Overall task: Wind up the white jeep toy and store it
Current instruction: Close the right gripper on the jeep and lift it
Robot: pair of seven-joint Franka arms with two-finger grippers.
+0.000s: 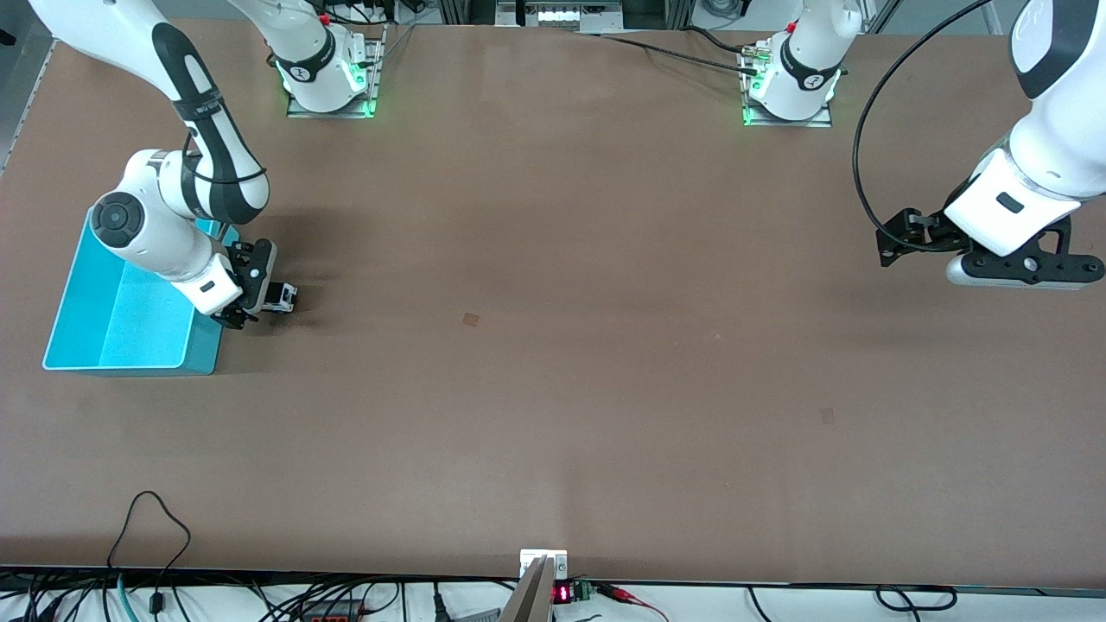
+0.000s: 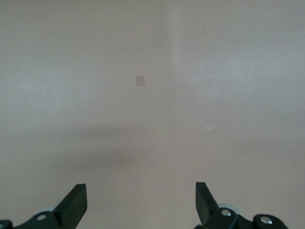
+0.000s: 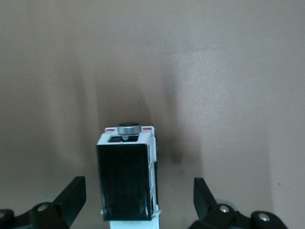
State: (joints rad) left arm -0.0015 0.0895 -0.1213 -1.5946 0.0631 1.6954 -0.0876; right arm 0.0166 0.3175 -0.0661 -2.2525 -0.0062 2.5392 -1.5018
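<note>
While the left end effector (image 1: pixel 899 238) waits, wide open and empty, over the bare surface (image 1: pixel 553 345) at the left arm's end, the right end effector (image 1: pixel 251 294) comes down fully spread above the white jeep toy (image 1: pixel 282 296), gripping nothing. The toy sits on its wheels just beside the turquoise bin (image 1: pixel 121 320), near the edge at the right arm's end. Judged light, rigid, smooth plastic; best pinched across its flat flanks, clear of wheels.
</note>
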